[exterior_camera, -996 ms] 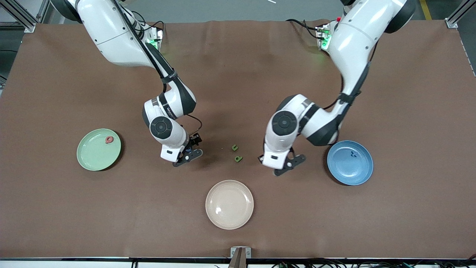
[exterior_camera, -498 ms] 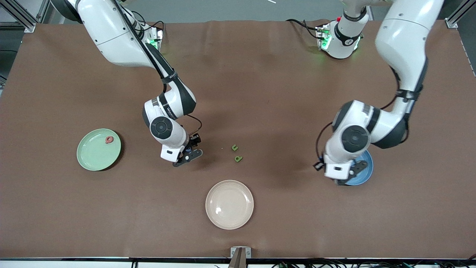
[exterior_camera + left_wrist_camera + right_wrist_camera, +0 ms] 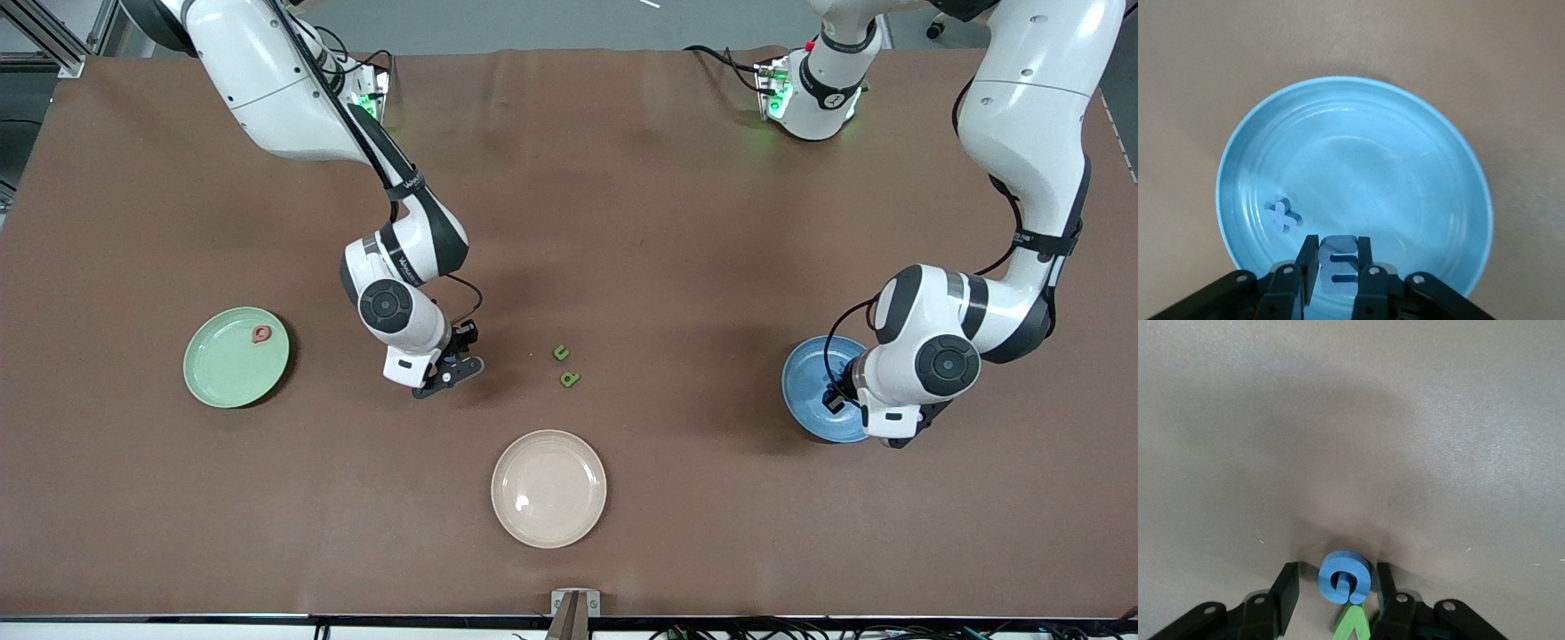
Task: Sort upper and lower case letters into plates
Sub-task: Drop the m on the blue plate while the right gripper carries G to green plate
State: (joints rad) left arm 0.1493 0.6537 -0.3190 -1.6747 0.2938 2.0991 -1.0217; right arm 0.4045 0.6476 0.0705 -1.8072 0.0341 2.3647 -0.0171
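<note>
The blue plate lies at the left arm's end of the table and holds a small blue x letter. My left gripper hangs over this plate; in the left wrist view the gripper is shut on a pale blue letter E. The mint green plate at the right arm's end holds a red letter. My right gripper is low at the table; in its wrist view it stands open around a blue round letter that touches a green letter.
Two small green letters lie on the brown table between the arms. A cream-beige plate sits nearer to the front camera, near the table's middle.
My left arm has swung from beside the green letters toward its own end of the table and now holds its gripper over the blue plate. The right arm has not moved.
</note>
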